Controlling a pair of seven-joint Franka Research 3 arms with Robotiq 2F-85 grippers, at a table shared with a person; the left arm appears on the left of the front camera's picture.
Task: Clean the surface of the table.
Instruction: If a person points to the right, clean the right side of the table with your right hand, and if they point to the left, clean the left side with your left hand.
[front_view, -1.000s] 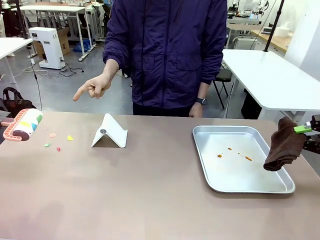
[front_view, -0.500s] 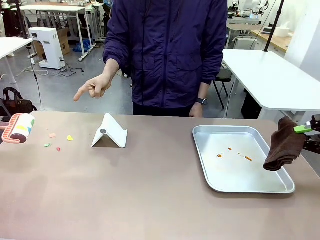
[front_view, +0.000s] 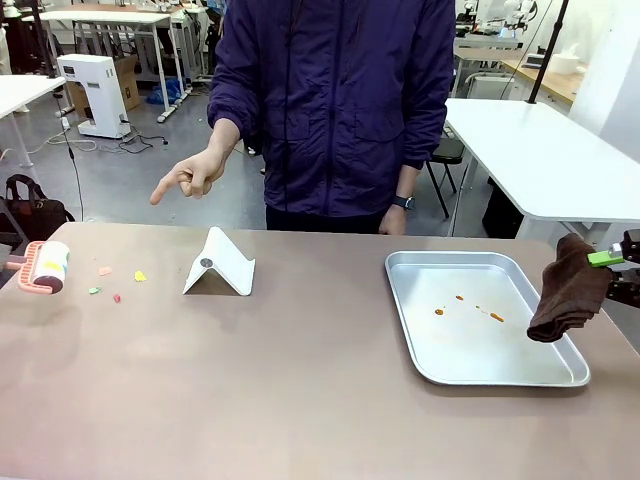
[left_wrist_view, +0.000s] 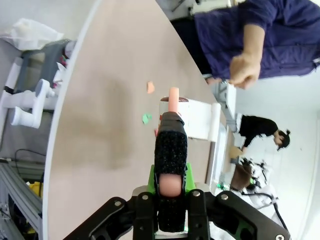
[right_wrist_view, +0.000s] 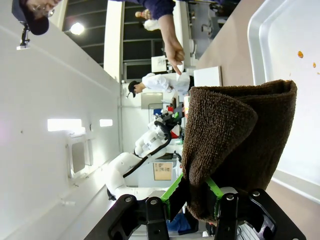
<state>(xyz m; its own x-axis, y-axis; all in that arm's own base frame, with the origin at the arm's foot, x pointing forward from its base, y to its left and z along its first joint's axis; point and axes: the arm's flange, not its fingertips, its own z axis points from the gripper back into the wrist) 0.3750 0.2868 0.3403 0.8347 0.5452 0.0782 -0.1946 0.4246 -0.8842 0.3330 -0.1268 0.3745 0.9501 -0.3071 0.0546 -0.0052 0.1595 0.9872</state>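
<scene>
Where the brownish-tan table fills the front view, the left gripper at its nine o'clock edge is clamped on the pink handle of a lint roller. Small coloured scraps lie just beside the roller toward three o'clock, followed by a white folded stand. The person's hand points down at eleven o'clock. A metal tray with orange specks sits at four o'clock. At three o'clock, the right gripper pinches a hanging brown cloth.

stand left of tray, both on table
</scene>
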